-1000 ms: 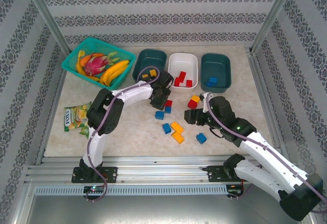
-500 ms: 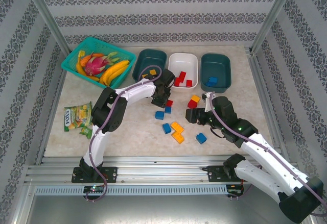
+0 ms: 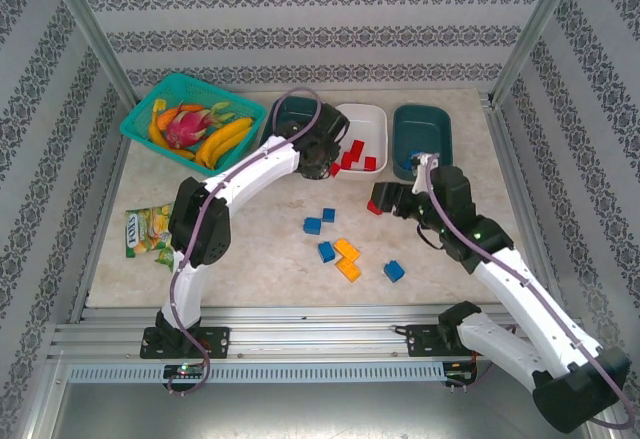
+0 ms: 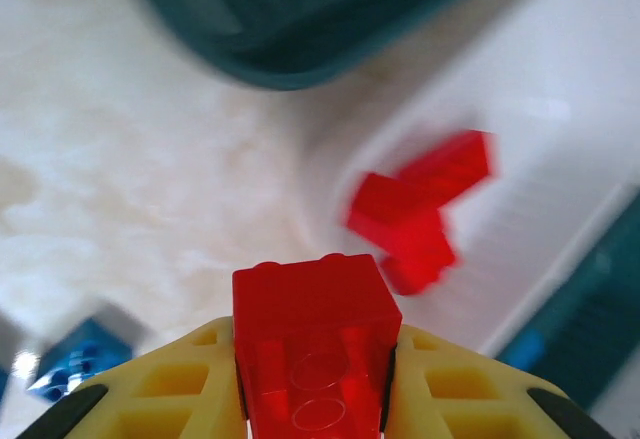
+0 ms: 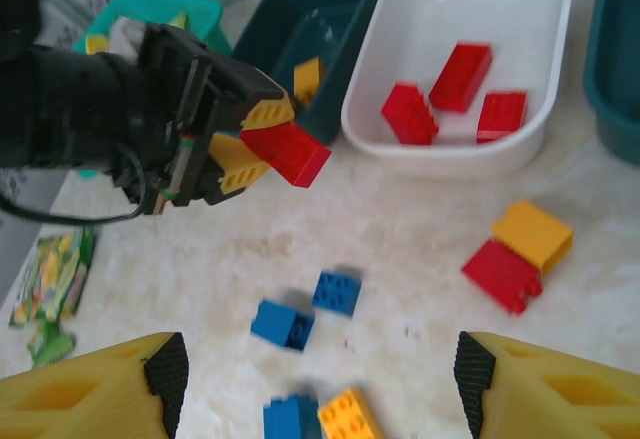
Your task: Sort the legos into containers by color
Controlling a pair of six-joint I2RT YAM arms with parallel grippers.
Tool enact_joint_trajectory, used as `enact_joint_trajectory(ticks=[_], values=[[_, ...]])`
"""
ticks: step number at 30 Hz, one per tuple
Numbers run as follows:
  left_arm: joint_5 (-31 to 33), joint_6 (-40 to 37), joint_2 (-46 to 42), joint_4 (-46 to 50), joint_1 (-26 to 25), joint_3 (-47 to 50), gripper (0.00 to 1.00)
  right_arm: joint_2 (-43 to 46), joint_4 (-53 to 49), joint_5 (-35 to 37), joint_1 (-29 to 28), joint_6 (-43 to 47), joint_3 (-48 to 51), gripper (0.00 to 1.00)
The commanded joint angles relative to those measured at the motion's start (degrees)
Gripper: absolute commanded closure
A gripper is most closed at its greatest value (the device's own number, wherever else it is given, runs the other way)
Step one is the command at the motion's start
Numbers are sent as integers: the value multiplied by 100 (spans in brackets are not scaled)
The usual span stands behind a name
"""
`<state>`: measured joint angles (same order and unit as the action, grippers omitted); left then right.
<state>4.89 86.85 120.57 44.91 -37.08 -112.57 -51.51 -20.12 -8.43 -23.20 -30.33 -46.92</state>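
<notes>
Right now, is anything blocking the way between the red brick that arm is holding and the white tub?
Nothing visible does. The left gripper holds the red brick just short of the white tub rim, with bare table between.

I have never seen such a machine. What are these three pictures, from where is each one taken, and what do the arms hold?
These are two robot arms bolted at the near edge of a table. Each arm ends in a two-finger gripper.

The wide picture comes from a camera above and behind the arms. The other two come from small cameras on the wrists, so the yellow fingers at the bottom of each are that arm's own.

The left gripper is shut on a red brick, close to the white tub that has red bricks in it. The right gripper is open and holds nothing.

On the table lie loose bricks in blue, orange and red, two teal tubs, a basket of fruit and a snack packet.
</notes>
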Motion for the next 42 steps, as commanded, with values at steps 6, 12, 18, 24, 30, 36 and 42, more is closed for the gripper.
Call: enact_joint_trajectory(ticks=[6,12,18,24,30,36,42], values=[[257,-2803,1387,-905,210,-1817,71,-995,557,-221,436,-289,-921,27],[295,-3976,2215,-1706,383,-2739,73,-1178,590,-350,586,-290,-1061,27],[506,-4504,2733,-1745,472,-3076,74,-1112,600,-394,650,-432,-833,27],[505,-4914,3066,-1593,448,-3307,74,-1128,580,-423,710,-458,-769,27],[548,-5103,3185,-1461,421,-3350,73,-1186,592,-449,781,-500,-710,27],[509,-5122,3226,-1299,403,-3364,64,-1287,624,-499,825,-518,-757,27],[415,-5082,3081,-1206,360,-3383,48,-1327,612,-498,814,-494,-816,27]])
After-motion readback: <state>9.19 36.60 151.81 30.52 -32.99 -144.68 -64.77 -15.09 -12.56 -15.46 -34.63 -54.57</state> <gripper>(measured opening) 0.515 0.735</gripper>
